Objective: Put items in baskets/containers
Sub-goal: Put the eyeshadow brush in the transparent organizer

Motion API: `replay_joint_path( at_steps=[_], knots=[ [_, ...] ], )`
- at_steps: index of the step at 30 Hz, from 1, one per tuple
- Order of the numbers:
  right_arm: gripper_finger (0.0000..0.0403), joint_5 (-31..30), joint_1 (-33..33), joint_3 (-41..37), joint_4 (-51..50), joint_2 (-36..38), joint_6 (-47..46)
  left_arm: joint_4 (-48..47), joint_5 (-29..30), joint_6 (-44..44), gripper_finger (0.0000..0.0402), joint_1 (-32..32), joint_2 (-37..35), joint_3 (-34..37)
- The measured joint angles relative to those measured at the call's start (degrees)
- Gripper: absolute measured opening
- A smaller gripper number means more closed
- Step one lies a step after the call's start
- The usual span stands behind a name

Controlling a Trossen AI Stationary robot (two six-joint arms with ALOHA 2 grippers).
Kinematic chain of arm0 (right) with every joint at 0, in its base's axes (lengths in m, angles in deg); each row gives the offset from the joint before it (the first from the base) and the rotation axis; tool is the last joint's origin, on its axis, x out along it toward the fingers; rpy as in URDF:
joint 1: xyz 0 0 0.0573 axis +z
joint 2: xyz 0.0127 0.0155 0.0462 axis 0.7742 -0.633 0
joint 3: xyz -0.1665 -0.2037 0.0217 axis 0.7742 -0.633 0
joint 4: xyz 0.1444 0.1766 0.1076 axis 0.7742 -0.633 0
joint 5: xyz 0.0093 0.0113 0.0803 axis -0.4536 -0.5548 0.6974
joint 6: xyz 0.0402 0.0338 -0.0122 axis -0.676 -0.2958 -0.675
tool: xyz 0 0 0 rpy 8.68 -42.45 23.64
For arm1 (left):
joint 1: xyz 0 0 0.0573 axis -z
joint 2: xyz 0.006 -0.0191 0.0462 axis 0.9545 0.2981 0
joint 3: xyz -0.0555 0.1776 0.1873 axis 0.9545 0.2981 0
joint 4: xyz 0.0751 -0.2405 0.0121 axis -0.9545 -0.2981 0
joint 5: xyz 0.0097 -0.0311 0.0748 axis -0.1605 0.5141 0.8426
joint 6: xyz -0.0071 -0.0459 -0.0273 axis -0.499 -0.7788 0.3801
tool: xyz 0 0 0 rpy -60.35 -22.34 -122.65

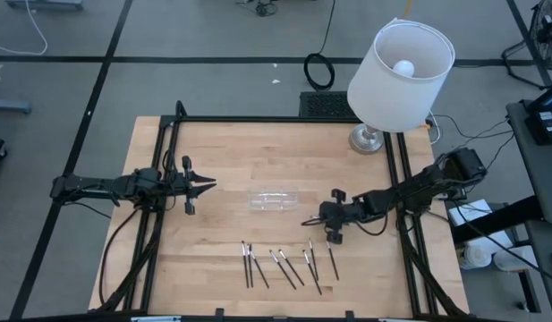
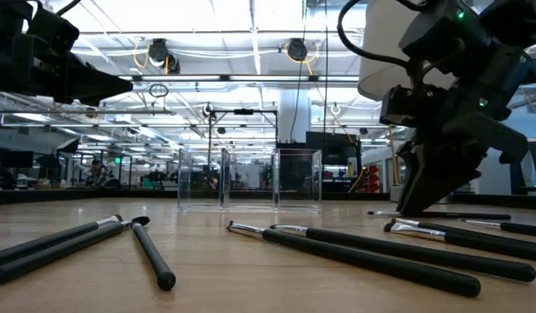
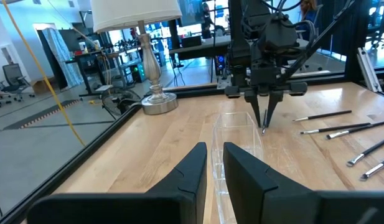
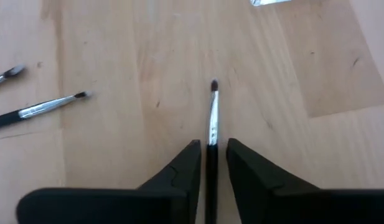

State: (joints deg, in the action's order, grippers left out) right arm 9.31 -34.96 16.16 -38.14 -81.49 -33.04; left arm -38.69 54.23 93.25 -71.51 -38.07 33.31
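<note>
Several thin dark sticks (image 1: 280, 264) with silvery ends lie loose on the wooden table near its near edge. A small clear tray (image 1: 274, 199) stands mid-table, resting on its base. Just right of it, my right gripper (image 1: 313, 220) slants down, open. One stick (image 4: 212, 124) lies on the wood between its fingers, brush tip pointing away, with a thin gap on each side. My left gripper (image 1: 204, 186) waits level at the table's left, open by a narrow gap (image 3: 215, 168) and holding nothing.
A white-shaded lamp (image 1: 401, 67) stands on its metal foot (image 1: 369, 139) at the far right corner. Black frame rails run along the table's left, far and right sides. Bare wood lies between the tray and the loose sticks (image 2: 354, 248).
</note>
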Motion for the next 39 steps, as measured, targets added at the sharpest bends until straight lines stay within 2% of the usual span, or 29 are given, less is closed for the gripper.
replay_joint_path(
  at_steps=[8, 14, 18, 25, 29, 39],
  knots=[
    [0.0105, 3.9, 0.1, 0.1, -2.9, 8.5, -0.2, 0.0, 0.0, 0.0, 0.0065, 0.0, 0.0, 0.0],
    [0.0133, 5.7, 0.1, 7.3, -18.4, 10.5, -1.3, 0.0, 0.0, 0.3, 0.0065, 0.0, 0.0, 0.0],
    [0.0147, 6.5, -1.4, 13.7, -25.9, 6.3, -0.6, 0.0, 0.0, 0.4, 0.0065, 0.0, 0.0, 0.0],
    [0.0155, 6.5, -4.2, 25.8, -41.9, -6.4, 1.3, 0.0, 0.0, 0.4, 0.0065, 0.0, 0.0, 0.0],
    [0.0155, 10.1, -5.0, 26.4, -40.1, -10.4, 0.9, 0.0, 0.0, 0.4, 0.0065, 0.0, 0.0, 0.0],
    [0.0155, 10.5, -5.3, 26.4, -37.6, -17.0, 0.9, 0.0, 0.0, 0.4, 0.0065, 0.0, 0.0, 0.0]
  ],
)
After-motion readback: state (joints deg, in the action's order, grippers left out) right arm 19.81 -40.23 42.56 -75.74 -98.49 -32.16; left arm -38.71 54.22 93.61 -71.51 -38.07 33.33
